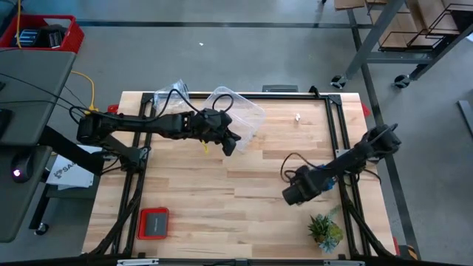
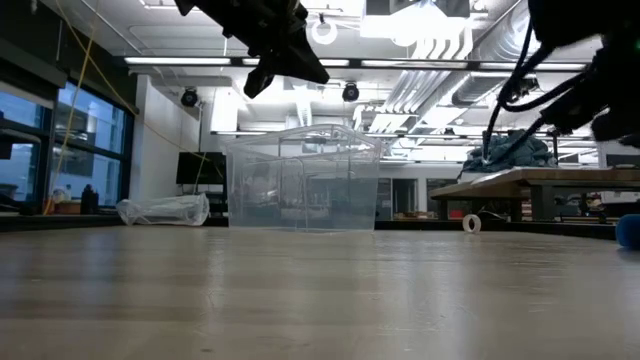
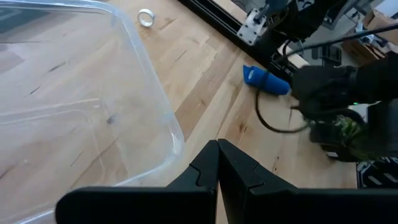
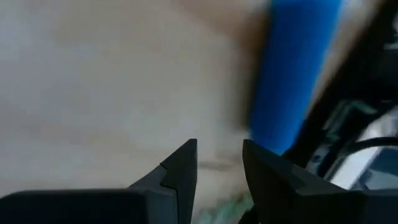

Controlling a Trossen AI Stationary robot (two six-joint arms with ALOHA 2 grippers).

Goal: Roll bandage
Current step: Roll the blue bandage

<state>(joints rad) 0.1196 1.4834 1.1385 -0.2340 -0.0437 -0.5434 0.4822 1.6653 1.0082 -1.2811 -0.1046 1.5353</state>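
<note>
The blue bandage (image 3: 266, 79) lies on the wooden table beside the black rail at the table's right edge. It also shows in the right wrist view (image 4: 292, 68) and at the edge of the low view (image 2: 628, 230); my right arm covers it in the high view. My right gripper (image 4: 219, 158) is open by a narrow gap, with the bandage just beyond its fingertips; in the high view it (image 1: 294, 193) is low at the table's right. My left gripper (image 3: 217, 152) is shut and empty. It is raised above the table (image 2: 285, 55), beside the clear plastic tub (image 1: 238, 112).
The clear tub (image 2: 303, 178) stands at the table's far middle, with a crumpled plastic bag (image 1: 177, 89) to its left. A small white tape ring (image 1: 297, 117) lies far right. A red-and-black device (image 1: 154, 223) sits near left and a small plant (image 1: 325, 230) near right.
</note>
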